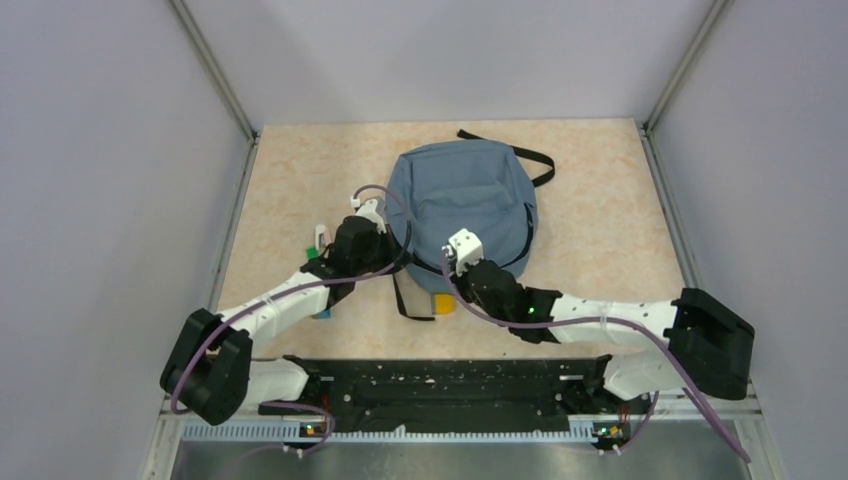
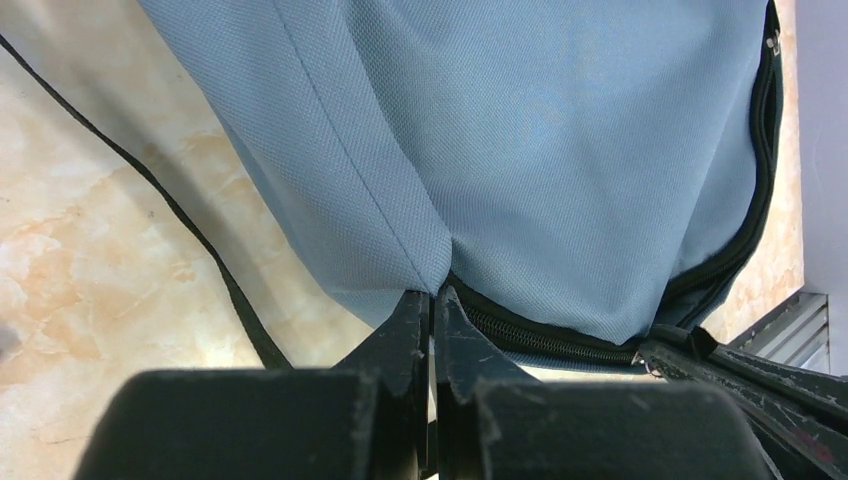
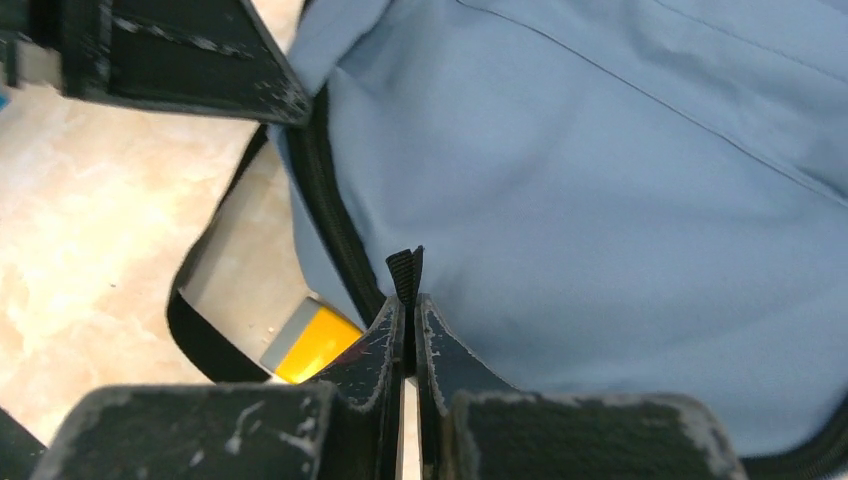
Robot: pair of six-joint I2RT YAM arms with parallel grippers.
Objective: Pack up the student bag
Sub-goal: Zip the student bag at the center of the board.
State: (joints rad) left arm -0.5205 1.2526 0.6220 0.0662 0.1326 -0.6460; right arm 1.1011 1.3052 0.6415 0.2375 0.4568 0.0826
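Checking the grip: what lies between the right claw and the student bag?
A black ribbed tab, seemingly a zip pull, pinched in the shut right claw at the student bag's edge; the right wrist view shows it.

Bright, even overhead light; shadows soft; wrist views slightly blurred up close.
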